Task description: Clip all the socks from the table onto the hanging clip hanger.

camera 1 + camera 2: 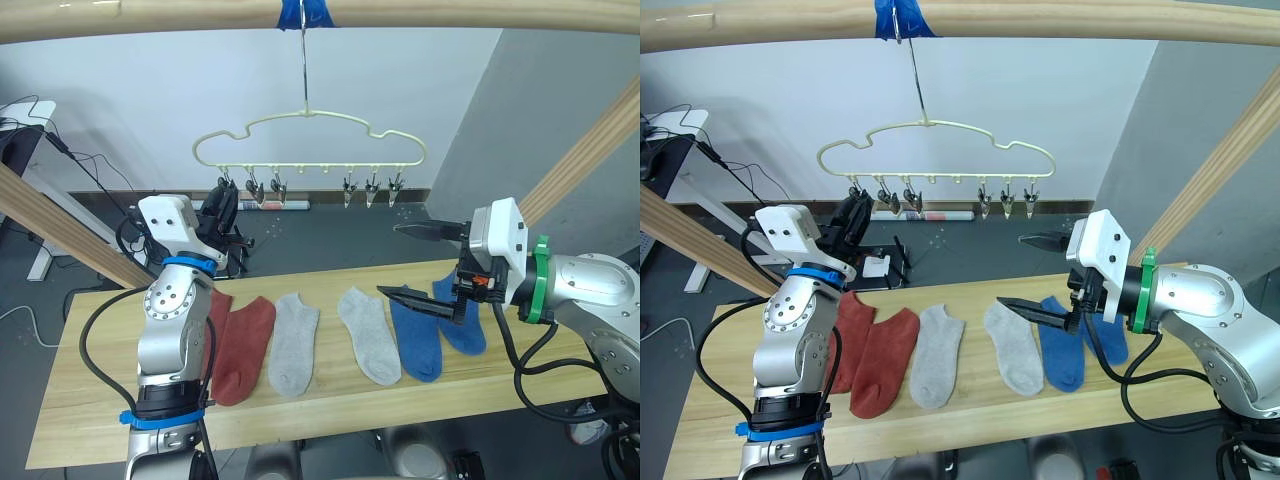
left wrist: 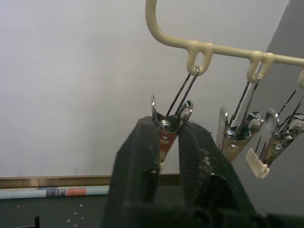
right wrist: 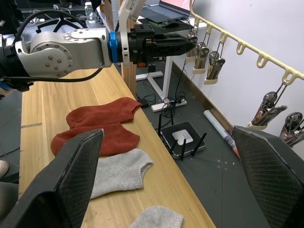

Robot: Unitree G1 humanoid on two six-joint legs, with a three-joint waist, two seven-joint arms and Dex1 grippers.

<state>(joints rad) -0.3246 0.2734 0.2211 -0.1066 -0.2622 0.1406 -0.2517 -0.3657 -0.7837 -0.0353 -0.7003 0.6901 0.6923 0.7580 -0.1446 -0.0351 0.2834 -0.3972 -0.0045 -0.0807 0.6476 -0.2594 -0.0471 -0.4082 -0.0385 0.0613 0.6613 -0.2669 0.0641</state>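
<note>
6 socks lie in a row on the table [image 1: 90,400]: 2 rust-red socks [image 1: 245,345] at the robot's left, 2 light grey socks [image 1: 295,345] in the middle, 2 blue socks [image 1: 415,335] at its right, the grey ones with a clear gap between them. Above and behind them the clip hanger [image 1: 310,135] hangs by its long hook from a wooden pole [image 1: 150,18], where a patch of blue tape [image 1: 305,12] wraps the pole. The left gripper [image 2: 170,142] is raised to the hanger's leftmost clip [image 2: 172,118] — its 2 black fingers are pinched together on that clip, with the next clips hanging just beside. The right gripper [image 1: 420,262] hovers over the blue socks with its fingers spread wide apart, 1 high and 1 low, holding nothing. Behind the table, on the dark floor, sit a small black-and-white box with antennas [image 3: 183,137] and loose cables, and a striped tube [image 3: 219,129] lies along the foot of the white wall. Slanting wooden poles [image 1: 585,150] frame both sides.
</note>
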